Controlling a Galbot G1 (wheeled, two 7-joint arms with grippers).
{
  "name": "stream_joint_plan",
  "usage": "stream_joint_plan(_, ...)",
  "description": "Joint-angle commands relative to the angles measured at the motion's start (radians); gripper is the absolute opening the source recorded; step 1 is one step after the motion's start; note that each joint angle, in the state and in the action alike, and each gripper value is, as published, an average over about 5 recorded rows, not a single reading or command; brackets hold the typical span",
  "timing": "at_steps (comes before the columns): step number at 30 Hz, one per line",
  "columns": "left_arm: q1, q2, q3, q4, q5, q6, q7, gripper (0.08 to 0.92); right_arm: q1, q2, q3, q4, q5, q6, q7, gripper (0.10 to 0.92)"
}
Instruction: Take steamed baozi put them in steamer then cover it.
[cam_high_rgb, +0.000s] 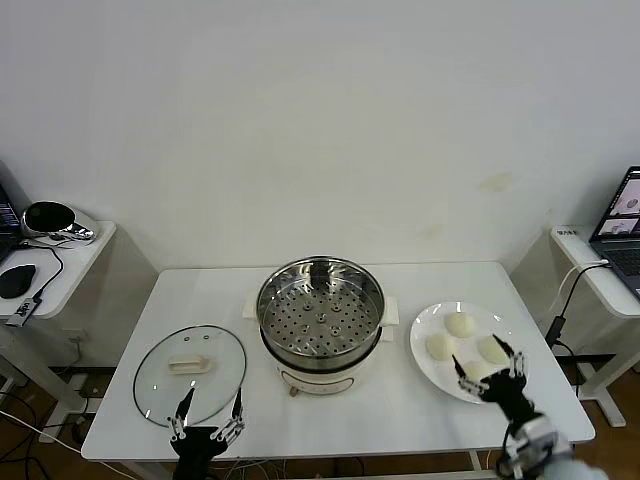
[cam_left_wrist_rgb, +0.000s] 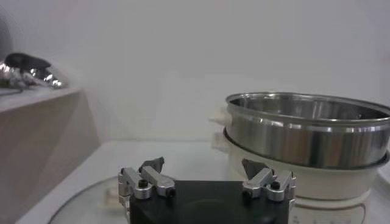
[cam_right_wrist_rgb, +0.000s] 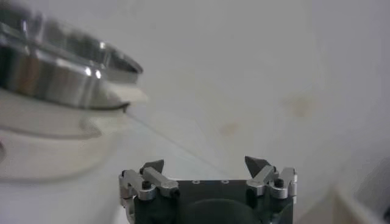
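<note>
On the far left a side table (cam_high_rgb: 70, 262) carries a shiny black and chrome device (cam_high_rgb: 55, 220) and a mouse (cam_high_rgb: 17, 281). On the main white table (cam_high_rgb: 200, 300) the glass lid (cam_high_rgb: 190, 374) lies flat at the left, its cream handle (cam_high_rgb: 189, 364) facing up. The left gripper (cam_high_rgb: 209, 412) hovers over the lid's near edge with its fingers spread wide and nothing between them; the left wrist view shows the same released fingers (cam_left_wrist_rgb: 149, 176) above the lid, with the pot beyond.

The steamer (cam_high_rgb: 320, 322) stands in the middle of the table, uncovered, its perforated tray bare, white base and side handles showing beneath the steel wall.

To the right sits a white plate (cam_high_rgb: 425, 362) holding the buns (cam_high_rgb: 460, 324), all of them on the plate and none in the steamer. Three are plainly visible; a fourth seems to lie under the gripper. The right gripper (cam_high_rgb: 490, 370) hangs over the plate's near right part, fingers apart and gripping nothing. A laptop (cam_high_rgb: 622, 225) rests on a table at the far right
</note>
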Motion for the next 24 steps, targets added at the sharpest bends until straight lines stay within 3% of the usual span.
stream_joint_plan(1,-0.024,0.009,-0.002,0.003,0.033,0.028,0.007,0.823,0.400,-0.343,-0.165,-0.202,-0.247,-0.017,-0.295,0.823)
stream_joint_plan(8,-0.024,0.002,-0.006,0.010,0.046,0.028,-0.001,0.823,0.782,-0.411,-0.533,-0.403,-0.293,0.090,-0.517,0.823)
stream_joint_plan(15,-0.019,0.005,-0.031,0.004,0.046,0.028,-0.012,0.823,1.111,-0.389,-0.940,-0.574,-0.194,0.100,-0.723,0.823)
stream_joint_plan(24,-0.018,0.004,-0.053,-0.002,0.044,0.028,-0.023,0.823,1.231,-0.319,-1.176,-0.663,-0.120,0.067,-0.785,0.823)
